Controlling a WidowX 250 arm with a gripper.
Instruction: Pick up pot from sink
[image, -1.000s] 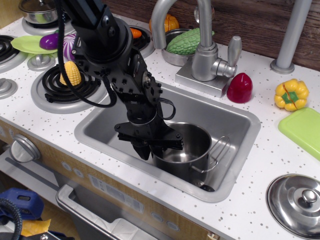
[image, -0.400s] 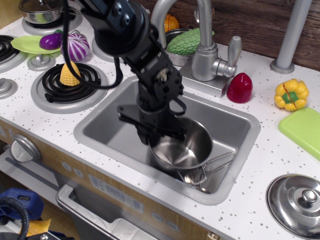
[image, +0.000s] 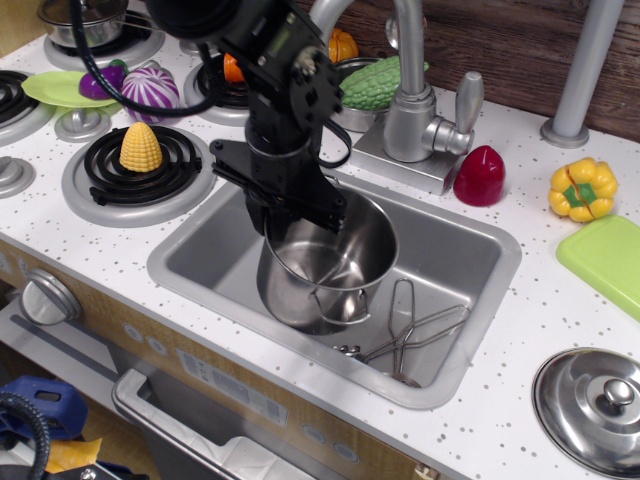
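Gripping the pot (image: 325, 270) rim, jaws (fingertips hidden) (image: 290, 215); sink (image: 450, 240) below.

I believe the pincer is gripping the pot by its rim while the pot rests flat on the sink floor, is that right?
Not quite: the pincer does grip the pot by its rim, but observation.image shows the pot lifted and tilted, clear of the sink floor.

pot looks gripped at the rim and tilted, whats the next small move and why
Probably keep raising it straight up. The pincer is shut on the far-left rim of the pot, which hangs tilted, its base apparently off the floor of the sink but still low over the front edge. Wire tongs lie on the sink floor beside it, so a sideways move risks snagging them.
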